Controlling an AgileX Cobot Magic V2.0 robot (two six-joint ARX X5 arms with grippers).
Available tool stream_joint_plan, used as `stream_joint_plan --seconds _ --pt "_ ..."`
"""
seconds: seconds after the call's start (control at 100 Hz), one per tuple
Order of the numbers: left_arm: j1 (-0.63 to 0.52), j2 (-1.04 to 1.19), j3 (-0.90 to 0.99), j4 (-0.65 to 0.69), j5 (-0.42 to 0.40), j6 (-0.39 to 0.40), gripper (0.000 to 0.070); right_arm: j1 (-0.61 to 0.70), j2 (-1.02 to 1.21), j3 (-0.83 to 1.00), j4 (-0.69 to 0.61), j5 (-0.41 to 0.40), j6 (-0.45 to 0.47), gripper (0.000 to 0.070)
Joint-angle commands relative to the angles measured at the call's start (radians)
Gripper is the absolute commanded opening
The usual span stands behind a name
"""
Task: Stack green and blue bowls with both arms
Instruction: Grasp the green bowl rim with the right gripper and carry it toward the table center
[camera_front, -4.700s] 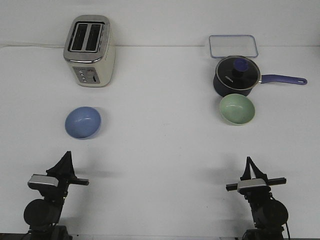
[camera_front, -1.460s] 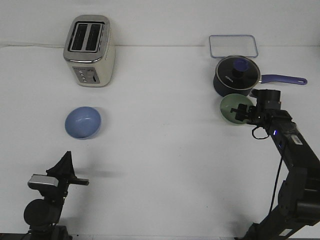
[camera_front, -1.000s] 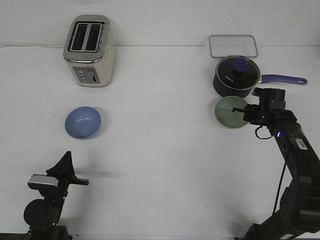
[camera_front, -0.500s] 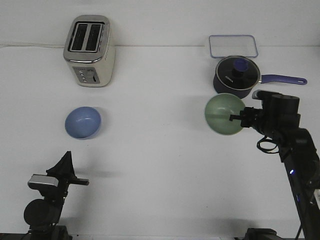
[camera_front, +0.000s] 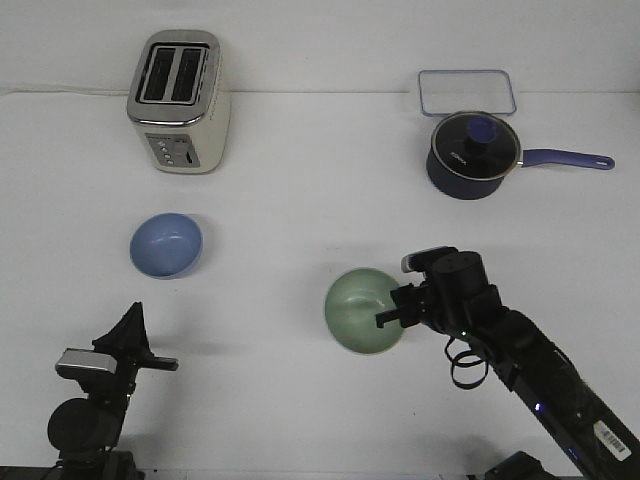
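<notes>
A white surface (camera_front: 300, 180) seen from the front. At the far left stands a cream two-slot toaster (camera_front: 178, 100). At the far right sits a clear lidded container (camera_front: 467, 91), and just in front of it a dark blue lidded saucepan (camera_front: 473, 152) with its long handle pointing right. The blue bowl (camera_front: 166, 244) rests upright on the left side of the surface, in front of the toaster, with nothing near it. The green bowl (camera_front: 365, 310) is near the middle, slightly right, tilted so its hollow faces the camera; whether it touches the surface cannot be told. The right end effector (camera_front: 400, 305) is clenched on the green bowl's right rim, its arm reaching in low from the lower right corner. The left end effector (camera_front: 133, 325) sits at the lower left, folded back and pointing up, well apart from the blue bowl; it is clenched on nothing.
</notes>
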Motion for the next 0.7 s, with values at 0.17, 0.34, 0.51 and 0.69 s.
stream_joint_plan --seconds 0.17,0.34,0.51,0.69 --pt "0.0 -0.002 -0.019 0.01 -0.005 0.001 0.0014 0.131 0.066 -0.019 0.066 0.034 0.067 0.0" --pt "0.0 -0.002 -0.019 0.009 -0.005 -0.001 0.0014 0.171 0.156 -0.019 0.092 0.049 0.068 0.0" --pt "0.0 -0.002 -0.019 0.01 -0.005 -0.003 0.0014 0.195 0.245 -0.019 0.113 0.05 0.06 0.0" --pt "0.0 -0.002 -0.019 0.01 -0.005 -0.007 0.0014 0.211 0.308 -0.019 0.139 0.049 0.06 0.0"
